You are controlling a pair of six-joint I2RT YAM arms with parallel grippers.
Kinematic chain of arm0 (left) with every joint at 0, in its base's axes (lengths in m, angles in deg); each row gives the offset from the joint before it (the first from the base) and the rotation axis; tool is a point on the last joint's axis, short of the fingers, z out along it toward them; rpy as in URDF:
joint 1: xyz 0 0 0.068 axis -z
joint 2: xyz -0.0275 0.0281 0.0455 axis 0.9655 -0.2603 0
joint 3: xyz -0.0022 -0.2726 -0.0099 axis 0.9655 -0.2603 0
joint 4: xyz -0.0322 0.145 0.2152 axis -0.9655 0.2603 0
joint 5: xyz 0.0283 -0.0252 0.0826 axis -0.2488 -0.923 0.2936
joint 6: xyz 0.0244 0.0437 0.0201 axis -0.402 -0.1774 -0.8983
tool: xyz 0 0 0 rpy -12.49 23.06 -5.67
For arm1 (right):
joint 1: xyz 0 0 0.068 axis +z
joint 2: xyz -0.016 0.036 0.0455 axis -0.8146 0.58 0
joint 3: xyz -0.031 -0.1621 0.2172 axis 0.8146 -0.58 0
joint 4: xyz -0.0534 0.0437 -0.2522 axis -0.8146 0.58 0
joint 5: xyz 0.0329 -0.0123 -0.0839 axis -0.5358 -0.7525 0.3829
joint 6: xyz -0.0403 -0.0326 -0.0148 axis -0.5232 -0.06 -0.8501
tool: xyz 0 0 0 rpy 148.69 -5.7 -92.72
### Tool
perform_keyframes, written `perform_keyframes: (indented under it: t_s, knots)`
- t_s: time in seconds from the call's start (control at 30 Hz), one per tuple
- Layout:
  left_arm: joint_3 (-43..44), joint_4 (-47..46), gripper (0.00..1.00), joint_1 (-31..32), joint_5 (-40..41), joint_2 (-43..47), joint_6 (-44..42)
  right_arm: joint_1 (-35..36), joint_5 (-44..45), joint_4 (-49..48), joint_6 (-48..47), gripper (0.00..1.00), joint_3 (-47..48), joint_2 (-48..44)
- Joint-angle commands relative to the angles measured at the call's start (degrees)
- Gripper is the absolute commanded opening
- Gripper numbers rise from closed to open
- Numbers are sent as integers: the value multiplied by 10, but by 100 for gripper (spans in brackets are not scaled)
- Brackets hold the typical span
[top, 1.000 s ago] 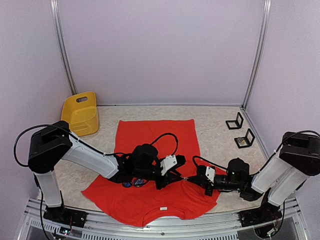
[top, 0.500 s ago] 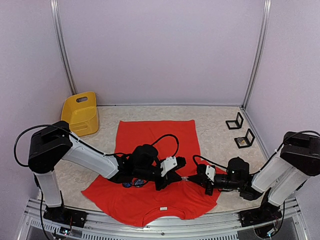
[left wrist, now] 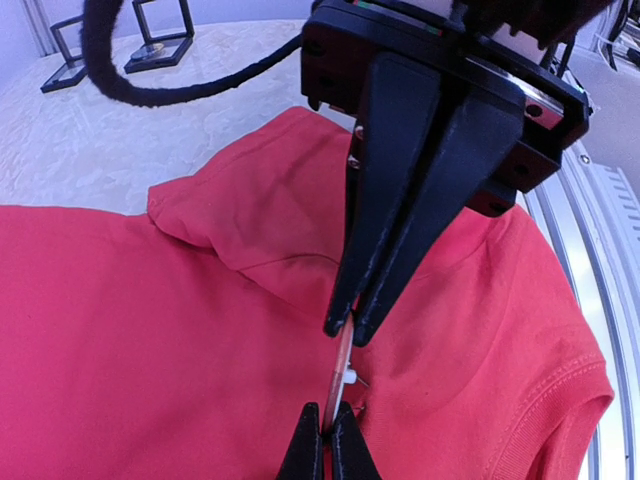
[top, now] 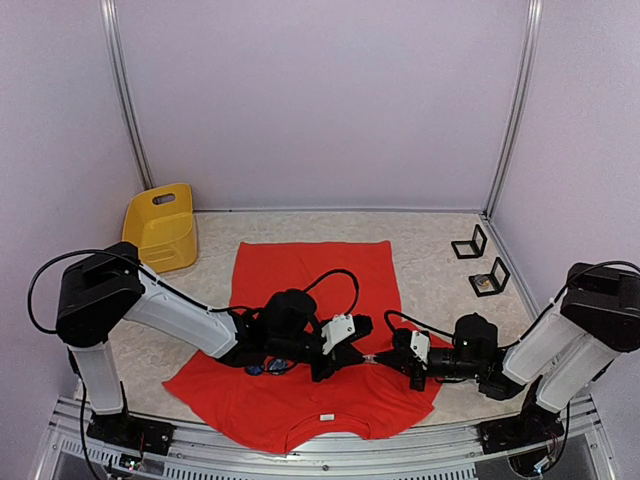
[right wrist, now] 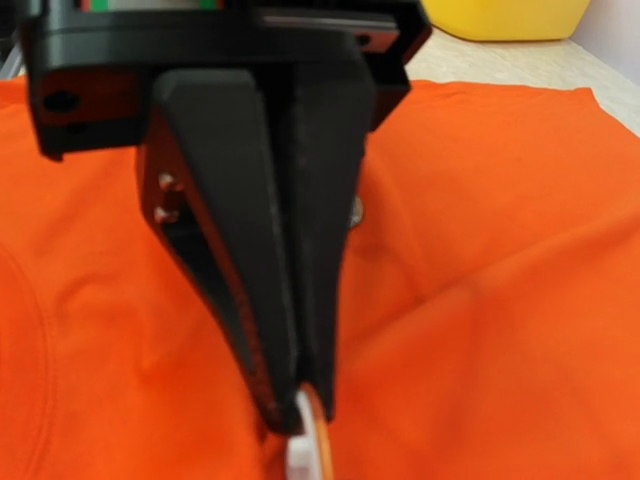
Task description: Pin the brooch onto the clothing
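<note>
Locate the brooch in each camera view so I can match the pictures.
Top external: brooch, a tiny speck between the two claw tips, above the T-shirt's near-right part.
Left wrist: lower centre, a thin edge-on strip running from the right claw down to the left claw.
Right wrist: bottom centre, blurred, at the left claw's tips.
Shared landmark: the red T-shirt, under the brooch in every view.

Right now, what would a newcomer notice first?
The red-orange T-shirt lies spread mid-table. Over its near right part the left gripper and right gripper meet tip to tip, both shut on the small brooch between them. A yellow bin sits far left.
</note>
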Motion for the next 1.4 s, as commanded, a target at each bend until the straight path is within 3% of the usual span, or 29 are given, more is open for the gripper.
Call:
perform_keyframes:
  t_s: [0.0, 0.13, 0.37, 0.6, 0.77, 0.9, 1.03, 1.37]
  knots:
    - [5, -22, 0, 4, -14, 10, -5, 2, -22, 4, -5, 0, 8, -7]
    - [0, -30, 0, 4, -8, 18, 4, 2, -5, 25, 8, 1, 11, -15]
    - [-2, -19, 0, 4, -10, 39, 9, 2, -8, 23, 41, 29, -10, -22]
    - [-4, -12, 0, 4, -11, 48, 7, 2, 12, -6, 65, 41, -17, 11]
    - [-7, -10, 0, 4, -28, 51, 10, 1, 38, -9, 76, 39, -5, 42]
    - [-7, -4, 0, 4, -31, 55, 9, -2, 48, -15, 86, 16, -3, 55]
    - [-6, 11, 0, 4, -34, 58, 8, -6, 47, -9, 90, 5, -2, 55]
    - [-7, 54, 0, 4, -36, 72, 3, -23, 55, 25, 95, 0, 12, 56]
